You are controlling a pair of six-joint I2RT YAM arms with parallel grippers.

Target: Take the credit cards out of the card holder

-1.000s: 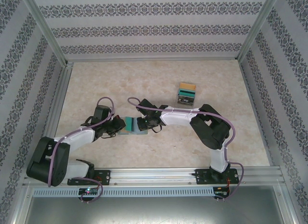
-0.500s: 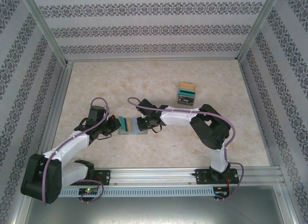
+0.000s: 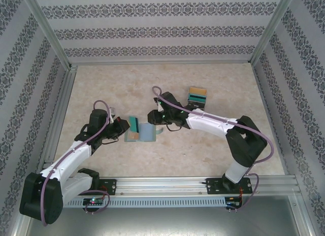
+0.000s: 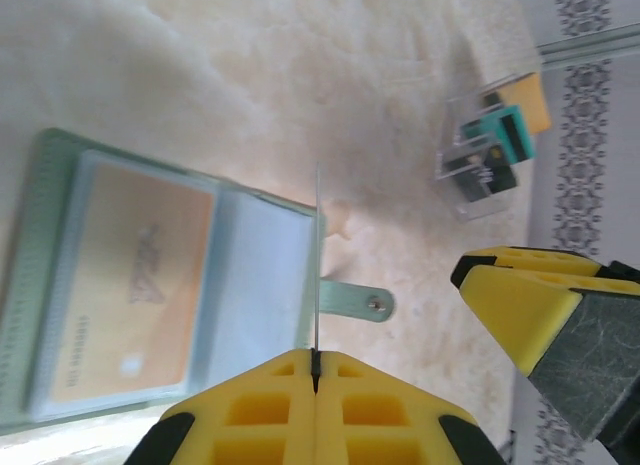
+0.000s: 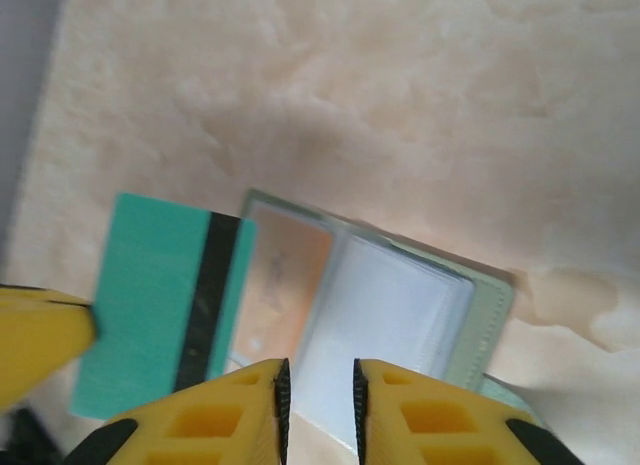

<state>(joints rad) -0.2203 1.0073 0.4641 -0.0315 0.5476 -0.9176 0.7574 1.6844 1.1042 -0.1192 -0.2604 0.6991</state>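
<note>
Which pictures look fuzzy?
Left wrist view: the open grey-green soft card holder blurs toward its left edge. Right wrist view: the teal plastic card with a dark stripe looks soft, and a shadow falls on the beige table. Top view: sharp, evenly lit.

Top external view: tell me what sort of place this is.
Probably a robot lab test cell, not a home or shop. An aluminium frame with patterned wall panels boxes in a marble-look table, and a left arm and right arm are bolted to a rail.
</note>
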